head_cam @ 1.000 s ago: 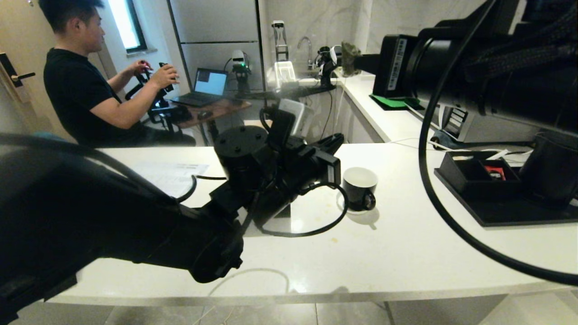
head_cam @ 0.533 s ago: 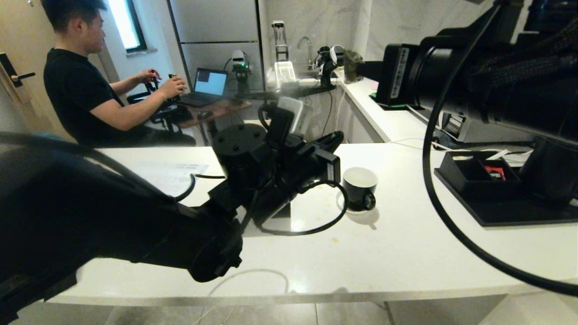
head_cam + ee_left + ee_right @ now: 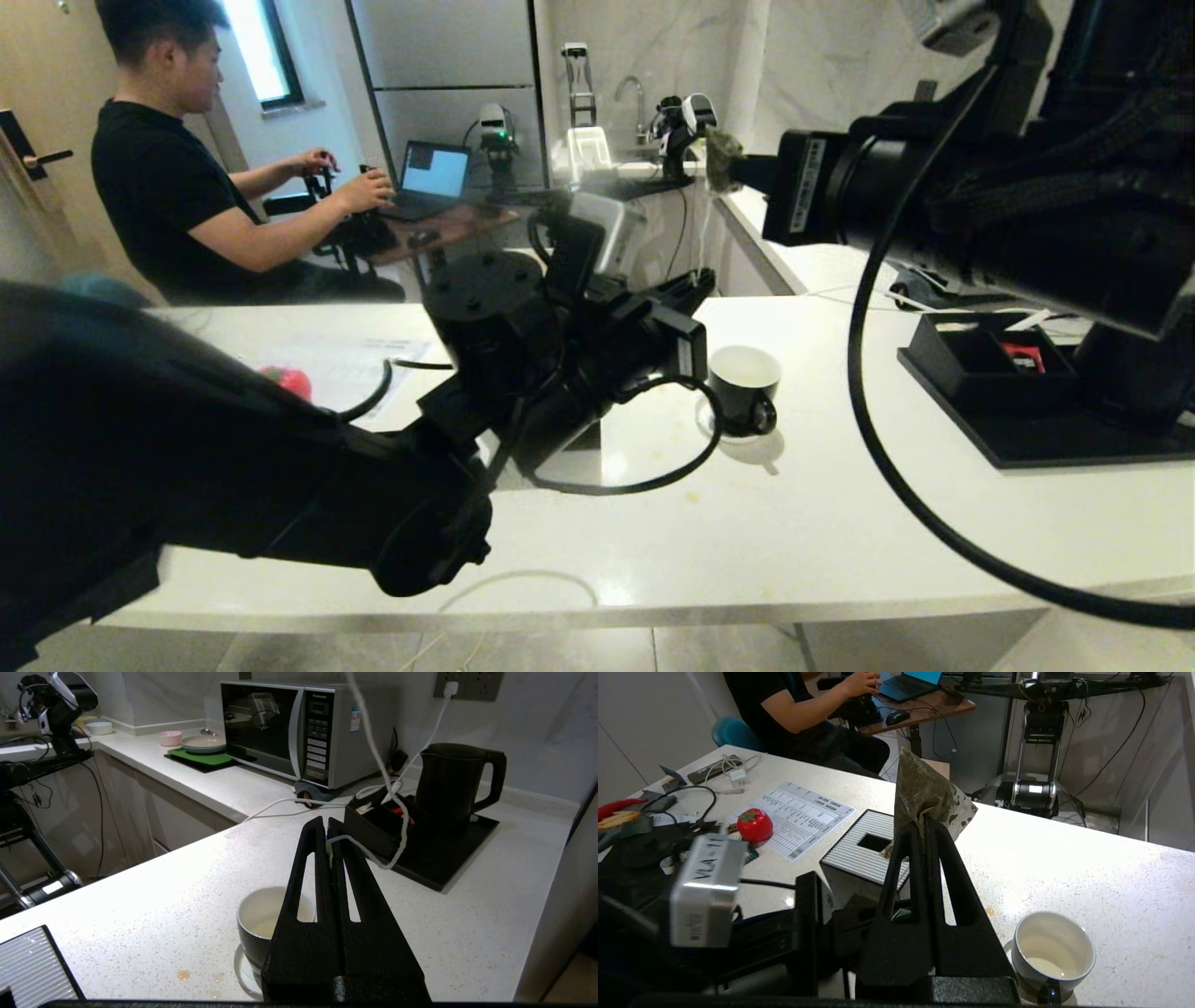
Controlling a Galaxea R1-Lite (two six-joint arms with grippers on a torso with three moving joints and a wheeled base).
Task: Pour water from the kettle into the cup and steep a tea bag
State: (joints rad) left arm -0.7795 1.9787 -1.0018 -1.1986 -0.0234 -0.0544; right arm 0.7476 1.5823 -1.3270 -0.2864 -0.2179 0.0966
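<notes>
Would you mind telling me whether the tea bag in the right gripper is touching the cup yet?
Apart. The right wrist view shows the tea bag pinched at the tips of the right gripper, raised well clear of the cup, with bare countertop between them.

Matte black arms (image 3: 280, 485) are seen, looped with black cables (image 3: 896, 448); flat triangular slotted jaws and a silver labelled camera block (image 3: 705, 891) are fitted.

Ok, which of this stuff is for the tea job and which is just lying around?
For the job:
kettle
cup on its saucer
tea bag, held in the right gripper
string, held in the left gripper

Lying about:
microwave
red tomato
printed sheet
</notes>
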